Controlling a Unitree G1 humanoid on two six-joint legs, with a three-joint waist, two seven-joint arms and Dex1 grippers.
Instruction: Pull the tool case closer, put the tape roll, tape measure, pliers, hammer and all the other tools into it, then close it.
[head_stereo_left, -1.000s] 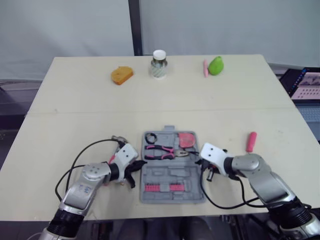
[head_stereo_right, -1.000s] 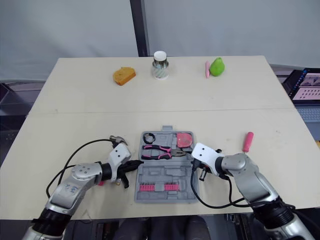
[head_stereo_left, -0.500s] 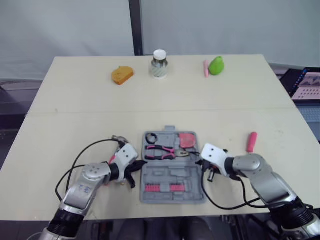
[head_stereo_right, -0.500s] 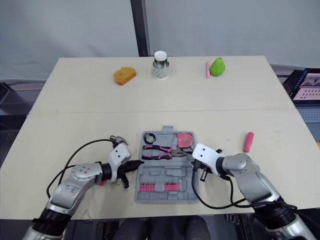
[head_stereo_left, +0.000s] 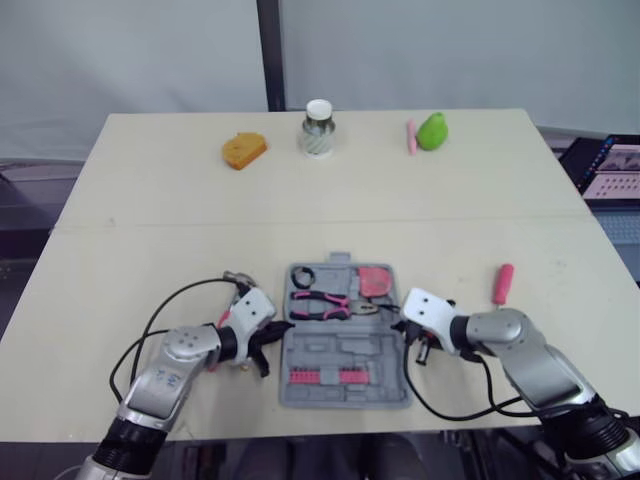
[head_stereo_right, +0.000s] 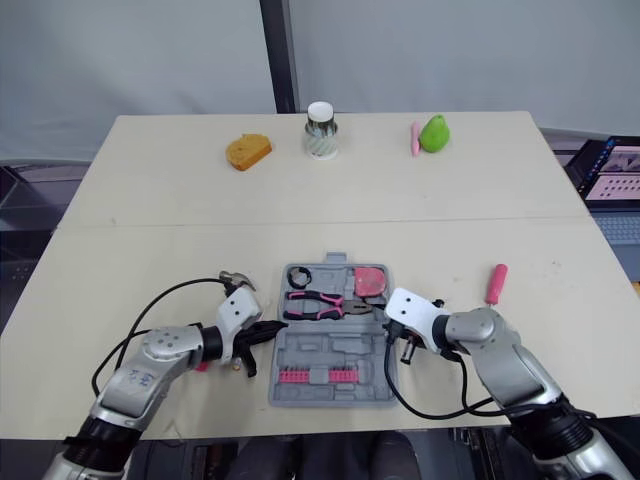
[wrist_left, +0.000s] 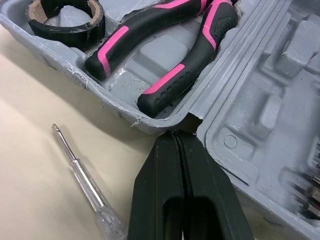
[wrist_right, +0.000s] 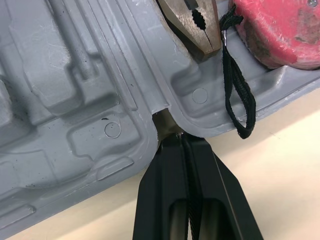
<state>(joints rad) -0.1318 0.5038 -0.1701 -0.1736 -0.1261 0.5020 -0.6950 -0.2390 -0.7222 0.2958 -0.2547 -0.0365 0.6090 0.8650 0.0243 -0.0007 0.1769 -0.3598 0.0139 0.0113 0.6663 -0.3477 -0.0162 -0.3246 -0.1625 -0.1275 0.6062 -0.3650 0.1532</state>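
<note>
The grey tool case (head_stereo_left: 345, 350) lies open near the table's front edge. In its far half sit a black tape roll (head_stereo_left: 302, 275), pink-and-black pliers (head_stereo_left: 325, 304) and a red tape measure (head_stereo_left: 375, 280); pink bits line the near half. My left gripper (head_stereo_left: 285, 325) is shut, its tips touching the case's left hinge notch (wrist_left: 190, 122). My right gripper (head_stereo_left: 397, 322) is shut at the right hinge notch (wrist_right: 162, 122). A hammer head (head_stereo_left: 237, 278) shows behind my left wrist. A clear screwdriver (wrist_left: 82, 177) lies beside the case. A pink-handled tool (head_stereo_left: 502, 283) lies to the right.
Along the far edge of the table stand an orange object (head_stereo_left: 244, 150), a white-lidded jar (head_stereo_left: 318, 128), a pink stick (head_stereo_left: 410, 136) and a green object (head_stereo_left: 432, 131). A laptop (head_stereo_left: 610, 165) sits off the table's right side.
</note>
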